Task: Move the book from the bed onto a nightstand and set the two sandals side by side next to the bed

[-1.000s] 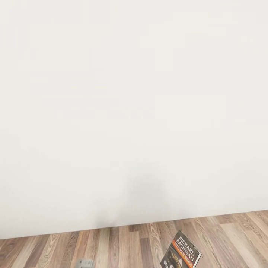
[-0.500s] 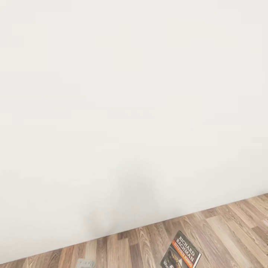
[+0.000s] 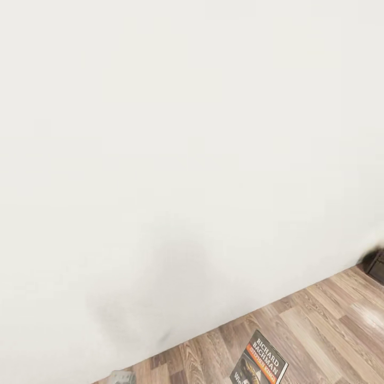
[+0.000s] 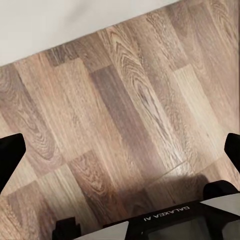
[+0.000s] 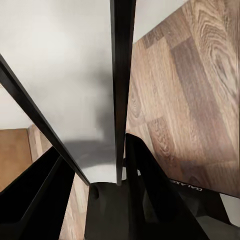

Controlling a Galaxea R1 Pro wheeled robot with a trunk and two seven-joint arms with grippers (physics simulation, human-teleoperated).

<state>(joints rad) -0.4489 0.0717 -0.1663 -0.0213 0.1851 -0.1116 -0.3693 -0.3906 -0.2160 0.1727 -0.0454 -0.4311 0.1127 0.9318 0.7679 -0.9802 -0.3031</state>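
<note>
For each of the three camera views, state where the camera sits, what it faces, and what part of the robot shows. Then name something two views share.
Head view: on the head, facing the white wall; held book at the bottom edge.
Left wrist view: near the left gripper, facing the plank floor; open fingertips show.
Right wrist view: near the right gripper, its fingers clamping the book's edge.
Shared: wall and floor.

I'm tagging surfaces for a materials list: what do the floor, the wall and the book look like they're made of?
The floor looks like brown wood planks or laminate, with visible grain, plank seams and a slight sheen. The wall looks like matte white painted plaster, smooth and featureless. The book, held in the right gripper, looks like a paperback with a printed cover; gloss is hard to judge.
</note>
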